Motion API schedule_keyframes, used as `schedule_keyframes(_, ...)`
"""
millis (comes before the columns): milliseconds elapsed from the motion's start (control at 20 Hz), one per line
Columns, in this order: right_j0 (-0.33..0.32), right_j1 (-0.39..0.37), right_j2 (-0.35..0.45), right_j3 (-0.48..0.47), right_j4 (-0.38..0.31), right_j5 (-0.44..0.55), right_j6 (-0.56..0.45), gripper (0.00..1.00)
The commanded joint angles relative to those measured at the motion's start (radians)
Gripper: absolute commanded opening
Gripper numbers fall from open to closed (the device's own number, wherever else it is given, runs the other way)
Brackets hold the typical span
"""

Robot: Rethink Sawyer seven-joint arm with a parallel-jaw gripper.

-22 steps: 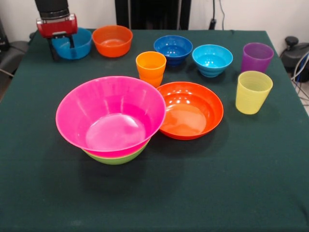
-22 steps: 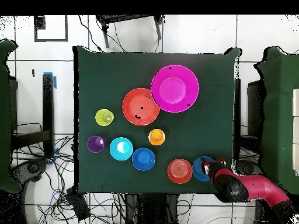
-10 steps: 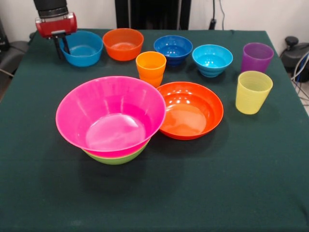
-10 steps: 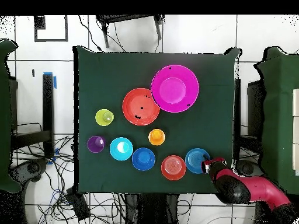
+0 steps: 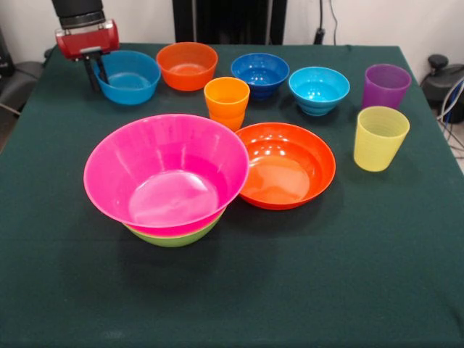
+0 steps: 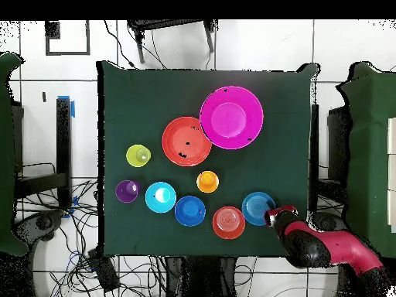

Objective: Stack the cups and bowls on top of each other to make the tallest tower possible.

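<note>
gripper [image 5: 95,67] clamped on blue bowl [image 5: 128,76] rim; pink bowl [image 5: 166,172] stack lies nearer camera, slightly right.

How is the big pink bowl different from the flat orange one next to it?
The pink bowl is deeper and wider, with steep sides; the shallow orange bowl is low and broad, almost dish-like. The pink bowl sits nested in a lime green bowl, while the orange one rests straight on the table. Both are glossy, round, upright and empty, and their rims look close enough to touch.
</note>
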Motion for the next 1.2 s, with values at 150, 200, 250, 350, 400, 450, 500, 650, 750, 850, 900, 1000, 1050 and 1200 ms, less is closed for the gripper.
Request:
schedule_keyframes(150,0.068,0.006,0.067,0.021,0.006,0.029,-0.241,0.0)
schedule_keyframes(200,0.064,0.009,0.077,0.022,0.018,0.036,-0.246,0.0)
schedule_keyframes(250,0.069,-0.006,0.086,0.029,0.031,0.044,-0.239,0.0)
schedule_keyframes(350,0.085,-0.043,0.098,0.045,0.05,0.058,-0.217,0.0)
schedule_keyframes(400,0.093,-0.056,0.1,0.051,0.054,0.057,-0.202,0.0)
schedule_keyframes(450,0.092,-0.061,0.106,0.055,0.065,0.061,-0.203,0.0)
schedule_keyframes(500,0.093,-0.061,0.106,0.055,0.072,0.065,-0.202,0.0)
schedule_keyframes(650,0.102,-0.1,0.12,0.082,0.089,0.046,-0.155,0.0)
schedule_keyframes(750,0.122,-0.117,0.118,0.083,0.092,0.039,-0.132,0.0)
schedule_keyframes(850,0.141,-0.113,0.107,0.069,0.083,0.03,-0.118,0.0)
schedule_keyframes(900,0.143,-0.107,0.106,0.064,0.079,0.021,-0.112,0.0)
schedule_keyframes(1000,0.142,-0.107,0.108,0.062,0.084,0.015,-0.105,0.0)
schedule_keyframes(1050,0.14,-0.112,0.115,0.068,0.094,0.014,-0.101,0.0)
schedule_keyframes(1200,0.162,-0.148,0.121,0.083,0.118,0.018,-0.068,0.0)
